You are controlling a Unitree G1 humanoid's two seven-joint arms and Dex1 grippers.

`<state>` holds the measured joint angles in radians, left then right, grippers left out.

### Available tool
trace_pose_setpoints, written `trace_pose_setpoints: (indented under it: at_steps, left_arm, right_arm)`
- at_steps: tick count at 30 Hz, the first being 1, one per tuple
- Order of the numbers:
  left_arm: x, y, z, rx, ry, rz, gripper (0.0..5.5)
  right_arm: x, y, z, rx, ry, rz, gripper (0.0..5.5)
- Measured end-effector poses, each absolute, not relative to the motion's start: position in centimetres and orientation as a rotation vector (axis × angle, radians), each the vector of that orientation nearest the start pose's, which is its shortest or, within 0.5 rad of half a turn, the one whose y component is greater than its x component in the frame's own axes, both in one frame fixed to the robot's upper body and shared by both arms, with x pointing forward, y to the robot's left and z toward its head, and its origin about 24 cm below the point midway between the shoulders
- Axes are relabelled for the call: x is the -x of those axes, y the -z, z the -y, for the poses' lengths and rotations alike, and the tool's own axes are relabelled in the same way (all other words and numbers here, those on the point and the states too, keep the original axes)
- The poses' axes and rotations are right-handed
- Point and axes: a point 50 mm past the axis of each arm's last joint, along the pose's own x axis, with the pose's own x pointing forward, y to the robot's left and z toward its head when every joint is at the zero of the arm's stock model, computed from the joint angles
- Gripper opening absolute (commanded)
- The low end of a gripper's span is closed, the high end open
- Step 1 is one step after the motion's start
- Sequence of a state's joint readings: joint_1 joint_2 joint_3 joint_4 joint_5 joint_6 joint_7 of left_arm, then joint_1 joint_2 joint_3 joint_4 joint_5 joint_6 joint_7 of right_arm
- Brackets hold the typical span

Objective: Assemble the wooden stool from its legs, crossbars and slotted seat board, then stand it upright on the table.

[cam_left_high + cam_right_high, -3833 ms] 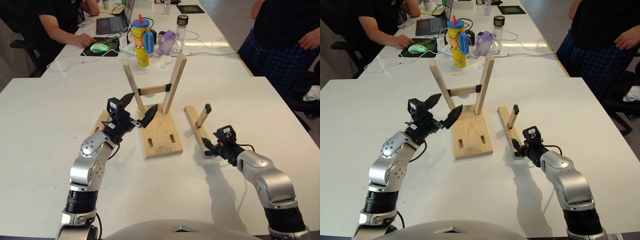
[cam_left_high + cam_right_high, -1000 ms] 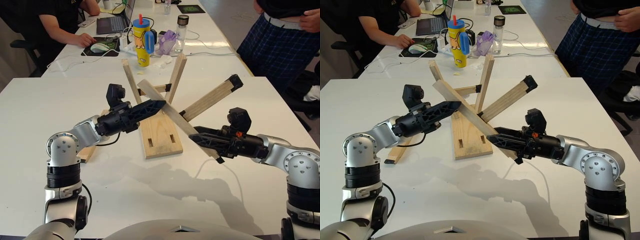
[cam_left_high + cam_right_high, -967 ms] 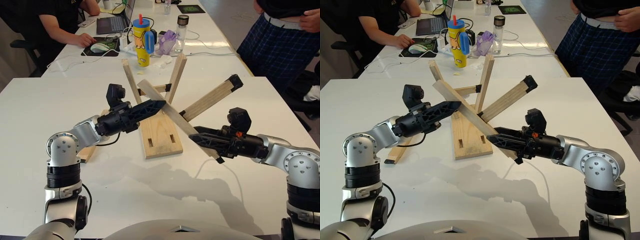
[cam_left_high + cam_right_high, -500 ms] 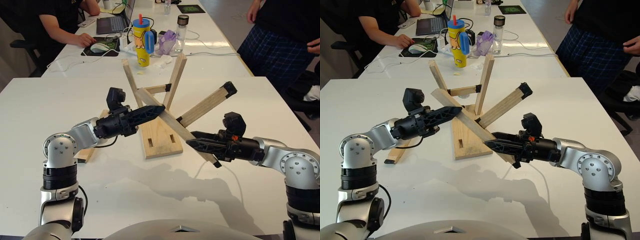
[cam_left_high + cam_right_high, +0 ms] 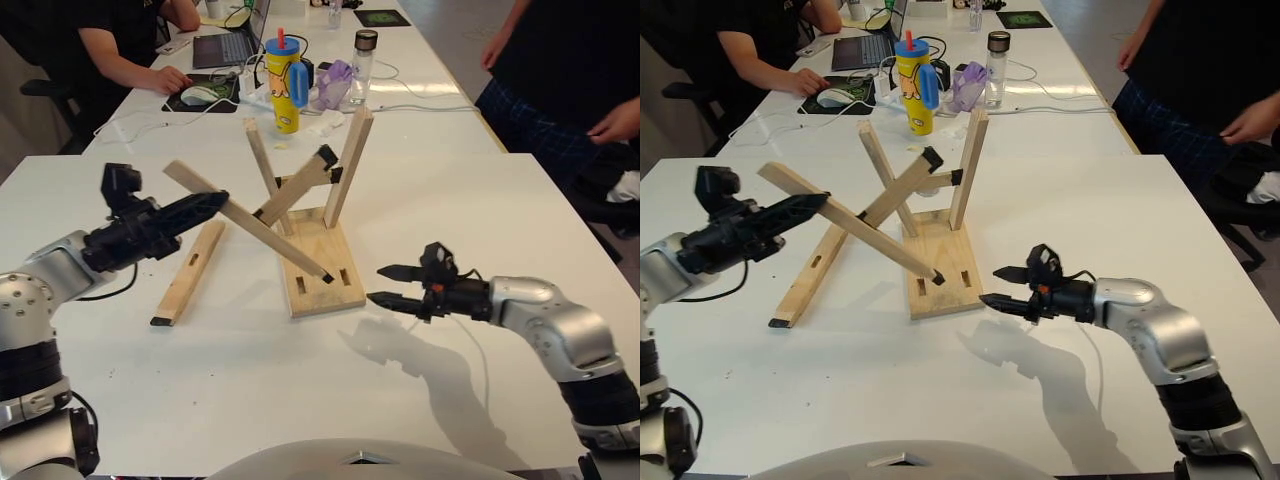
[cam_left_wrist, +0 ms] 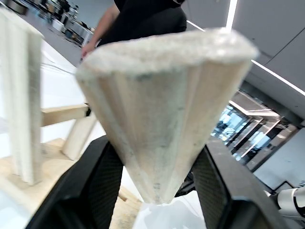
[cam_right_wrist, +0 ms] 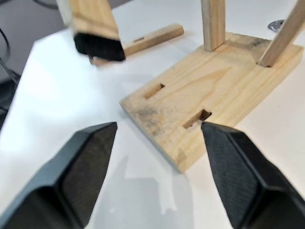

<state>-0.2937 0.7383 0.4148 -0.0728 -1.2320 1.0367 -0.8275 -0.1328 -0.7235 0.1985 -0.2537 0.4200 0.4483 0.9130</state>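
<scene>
The right end effector has let go and hangs open just right of the seat board. The left end effector alone now grips the leg frame, its foot poised over the board's near slots.

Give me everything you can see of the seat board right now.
The seat board is a pale rectangular plank of bare-looking wood, lying flat on the white table. Two legs stand in its far end, splayed apart and joined by a crossbar. Its two near slots are empty. The black-capped tip of the leg pair in the left gripper hangs by the near left slot; contact is unclear. The right gripper, jaws open, sits just off its near right corner.
</scene>
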Motion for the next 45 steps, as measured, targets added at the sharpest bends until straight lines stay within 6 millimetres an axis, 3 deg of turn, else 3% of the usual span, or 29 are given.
trace_pose_setpoints:
  at_steps: [5, 11, 20, 26, 34, 45]
  left_arm:
    - [-25.3, -19.5, -25.8, 0.515, 1.029, -0.129, 2.07]
    - [-25.5, -20.0, -25.9, 0.458, 1.052, -0.113, 2.07]
    - [-26.4, -18.5, -25.2, 0.287, 1.024, -0.174, 2.07]
    - [-27.1, -16.8, -23.0, 0.201, 1.06, -0.203, 2.07]
    - [-28.0, -16.7, -21.1, 0.124, 1.125, -0.196, 2.07]
    - [-29.1, -17.3, -20.5, 0.003, 1.185, -0.197, 2.07]
  right_arm:
    - [-24.0, -7.2, 14.2, 0.646, -1.282, -0.186, 3.27]
    - [-25.3, -5.0, 13.0, 0.785, -1.243, -0.125, 3.27]
    - [-26.9, -4.7, 13.9, 0.819, -1.175, -0.135, 3.27]
    - [-26.6, -4.7, 13.6, 0.785, -1.22, -0.164, 3.27]
    - [-26.6, -4.4, 13.2, 0.751, -1.226, -0.188, 3.27]
    - [-26.5, -4.2, 13.1, 0.745, -1.227, -0.208, 3.27]
